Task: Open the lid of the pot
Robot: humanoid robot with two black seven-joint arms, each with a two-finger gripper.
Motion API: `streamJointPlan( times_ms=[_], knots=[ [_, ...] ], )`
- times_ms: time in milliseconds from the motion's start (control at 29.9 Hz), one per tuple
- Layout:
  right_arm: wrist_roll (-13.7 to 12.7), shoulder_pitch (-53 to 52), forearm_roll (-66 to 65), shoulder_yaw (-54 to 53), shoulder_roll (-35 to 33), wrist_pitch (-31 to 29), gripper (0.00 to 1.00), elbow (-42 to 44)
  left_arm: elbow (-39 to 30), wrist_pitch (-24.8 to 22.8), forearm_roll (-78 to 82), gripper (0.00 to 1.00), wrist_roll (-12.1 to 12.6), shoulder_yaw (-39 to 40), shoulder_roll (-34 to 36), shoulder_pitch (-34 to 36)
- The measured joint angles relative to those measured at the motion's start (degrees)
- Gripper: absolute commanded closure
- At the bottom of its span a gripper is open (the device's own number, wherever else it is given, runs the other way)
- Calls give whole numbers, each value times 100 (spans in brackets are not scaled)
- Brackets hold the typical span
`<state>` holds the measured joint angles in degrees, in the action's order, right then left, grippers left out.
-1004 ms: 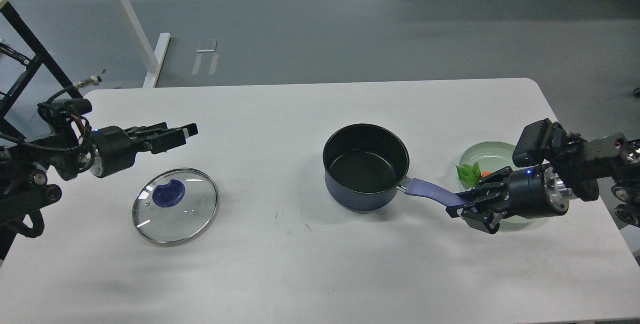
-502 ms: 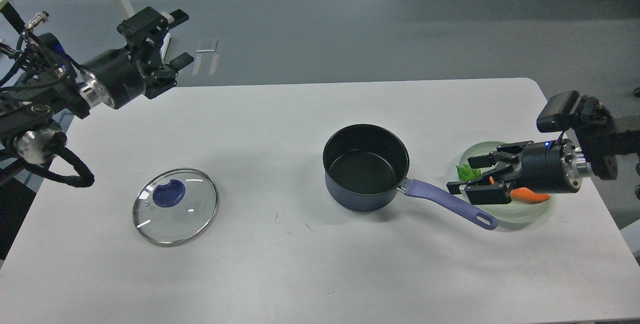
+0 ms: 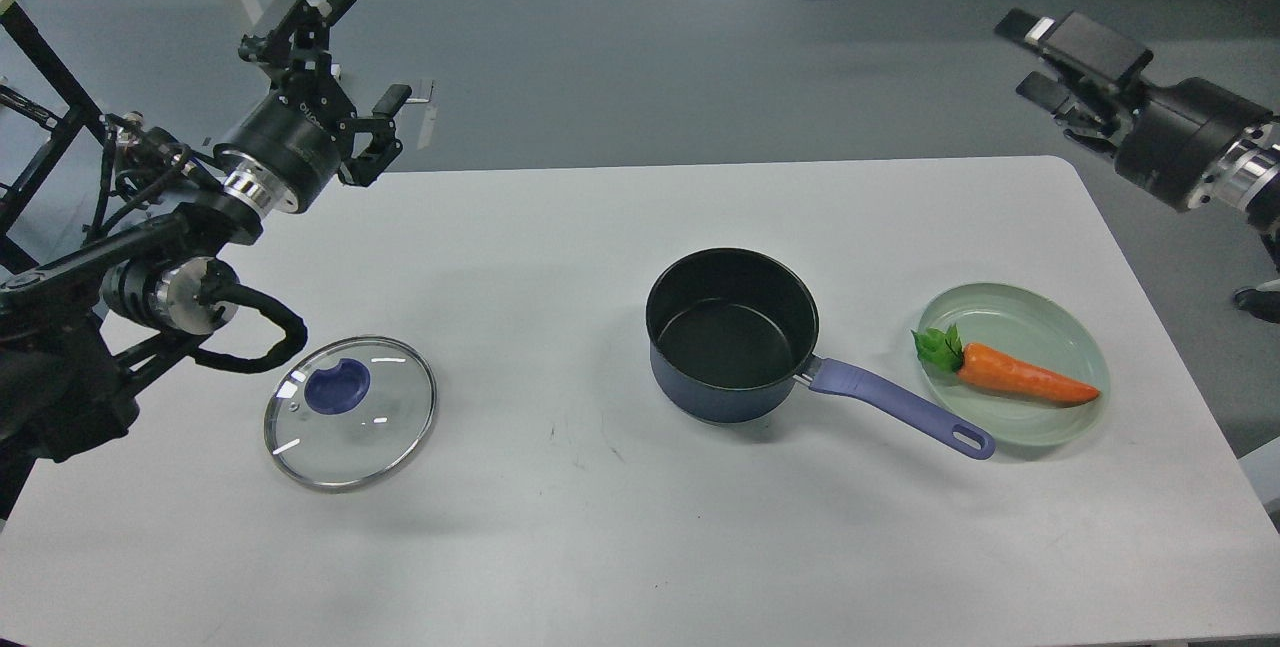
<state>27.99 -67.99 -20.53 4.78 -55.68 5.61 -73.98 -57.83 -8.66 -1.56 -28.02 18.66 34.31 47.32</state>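
Lid [image 3: 350, 412] flat on counter [image 3: 560, 547], below and right of left claw [image 3: 345, 57], well apart from pot [image 3: 732, 332]. Left claw raised, fingers apart, holding nothing. Right claw [image 3: 1040, 62] lifted high above plate [image 3: 1070, 427], fingers apart, empty.

We have a single head view, looking forward and steeply down over the whole tabletop [image 3: 640, 547], with floor beyond.
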Motion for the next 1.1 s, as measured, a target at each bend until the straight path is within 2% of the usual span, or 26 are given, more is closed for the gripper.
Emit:
streamJointPlan(
  times_ms=[134, 335, 368, 435, 502, 602, 703, 803, 937, 1104],
  knots=[
    [0, 231, 1278, -12, 464, 202, 1, 499, 75, 12, -33, 1, 0, 264, -235, -415],
    [0, 896, 2484, -328, 949, 181, 0, 843, 288, 1, 12, 1, 32, 965, -829, -1158],
    [0, 1046, 2620, -438, 994, 142, 0, 861, 361, -10, 35, 1, 176, 1139, -959, -1255],
    [0, 1342, 2769, -712, 1076, -49, 0, 875, 448, -41, 71, 1, 685, 1451, -1170, -1382],
    [0, 1655, 2831, -1039, 1150, -509, 0, 882, 488, -131, 90, 1, 1200, 1681, -1300, -1485],
    [0, 2159, 2856, -1592, 1186, -1453, 0, 969, 503, -628, 94, 1, 1471, 1800, -1336, -1550],
    [0, 2504, 2860, -1915, 1190, -2377, 0, 1152, 551, -1289, 97, 1, 1508, 1841, -1310, -1580],
    [0, 2633, 2861, -1946, 1197, -2881, 0, 1251, 623, -1513, 97, 1, 1487, 1943, -1303, -1594],
    [0, 2728, 2861, -1947, 1218, -2988, 0, 1272, 648, -1541, 96, 1, 1341, 2116, -1325, -1603],
    [2, 2763, 2841, -1950, 1319, -2892, 0, 1332, 651, -1541, 104, 1, 994, 2188, -1330, -1602]
  ],
)
